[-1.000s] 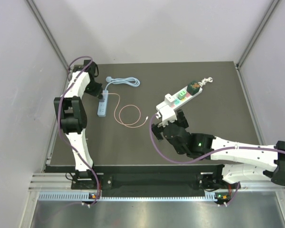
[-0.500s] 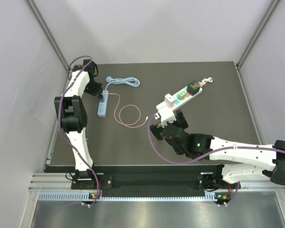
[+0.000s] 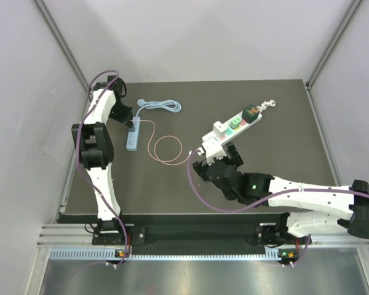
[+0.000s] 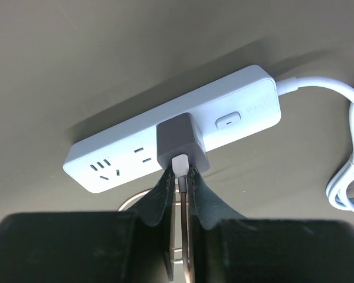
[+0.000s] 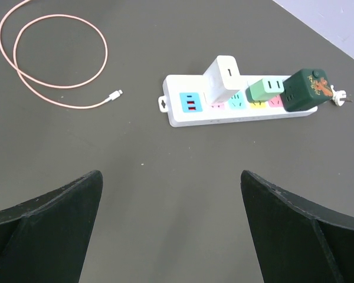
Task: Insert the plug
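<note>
A grey plug point(image 4: 178, 140) sits in the pale power strip point(image 4: 242, 112), which lies flat on the dark table; I cannot tell how deep it is seated. My left gripper point(image 4: 182, 172) is shut on the white connector and pink cable at the plug's back, its fingertips touching the plug. In the top view this gripper point(image 3: 133, 125) is over the strip point(image 3: 132, 143) at the far left. My right gripper point(image 5: 171, 194) is open and empty, hovering over bare table; in the top view it point(image 3: 203, 161) is near the middle.
The pink cable point(image 3: 166, 147) loops on the table; its free end point(image 5: 114, 94) lies loose. A white strip point(image 5: 183, 115) with white, green and dark green adapters lies beyond my right gripper. The pale strip's cord point(image 3: 163, 106) coils at the back left.
My right arm has shifted a little to the left. My left gripper holds the same place at the plug.
</note>
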`<state>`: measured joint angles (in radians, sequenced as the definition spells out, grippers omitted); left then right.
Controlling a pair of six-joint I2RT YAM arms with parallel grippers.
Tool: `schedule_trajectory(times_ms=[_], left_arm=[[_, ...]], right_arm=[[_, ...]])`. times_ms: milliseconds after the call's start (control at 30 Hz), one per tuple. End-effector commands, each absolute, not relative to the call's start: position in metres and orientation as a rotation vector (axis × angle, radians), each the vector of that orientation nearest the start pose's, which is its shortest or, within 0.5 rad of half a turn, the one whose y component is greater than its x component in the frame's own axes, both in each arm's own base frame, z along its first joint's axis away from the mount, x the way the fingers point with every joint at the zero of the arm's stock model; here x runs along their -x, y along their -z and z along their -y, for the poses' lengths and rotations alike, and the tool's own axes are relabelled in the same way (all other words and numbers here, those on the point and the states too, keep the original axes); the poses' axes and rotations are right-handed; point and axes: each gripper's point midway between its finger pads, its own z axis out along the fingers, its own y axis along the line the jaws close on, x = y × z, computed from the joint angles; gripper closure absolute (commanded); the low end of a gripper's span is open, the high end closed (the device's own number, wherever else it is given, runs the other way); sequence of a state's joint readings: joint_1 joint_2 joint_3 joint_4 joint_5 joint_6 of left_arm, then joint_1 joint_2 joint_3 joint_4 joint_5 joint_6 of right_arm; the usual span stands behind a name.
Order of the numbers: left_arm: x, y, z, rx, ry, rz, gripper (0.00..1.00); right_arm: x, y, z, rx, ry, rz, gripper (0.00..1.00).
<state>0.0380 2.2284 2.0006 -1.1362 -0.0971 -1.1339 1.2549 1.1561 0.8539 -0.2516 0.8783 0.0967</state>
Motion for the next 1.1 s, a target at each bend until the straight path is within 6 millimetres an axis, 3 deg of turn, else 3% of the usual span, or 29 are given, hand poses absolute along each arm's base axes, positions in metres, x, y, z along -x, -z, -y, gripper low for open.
schedule_trajectory(times_ms=[0,167,233,600,633,867,1067], left_arm=[[-0.469,0.003,-0.015,1.619,-0.133,-2.459,0.88],[-0.481,-0.035,-0.014,1.555,-0.064,-2.426,0.6],[-0.484,-0.047,-0.014,1.531,-0.039,-2.417,0.54],[-0.479,-0.085,-0.009,1.474,0.032,-2.422,0.44],[-0.476,-0.086,-0.01,1.481,0.019,-2.42,0.39],[-0.471,-0.115,-0.03,1.43,-0.076,-2.331,0.16],[-0.465,-0.141,-0.05,1.453,-0.128,-2.207,0.13]], right_arm=[[-0.221,-0.236,-0.259,0.549,-0.019,-1.775,0.0],[-0.216,-0.243,-0.26,0.53,-0.056,-1.77,0.0],[-0.214,-0.245,-0.26,0.527,-0.071,-1.768,0.0],[-0.207,-0.246,-0.26,0.538,-0.063,-1.768,0.0],[-0.206,-0.247,-0.26,0.537,-0.069,-1.767,0.0],[-0.203,-0.249,-0.262,0.54,-0.089,-1.76,0.0],[-0.202,-0.25,-0.261,0.54,-0.096,-1.753,0.0]])
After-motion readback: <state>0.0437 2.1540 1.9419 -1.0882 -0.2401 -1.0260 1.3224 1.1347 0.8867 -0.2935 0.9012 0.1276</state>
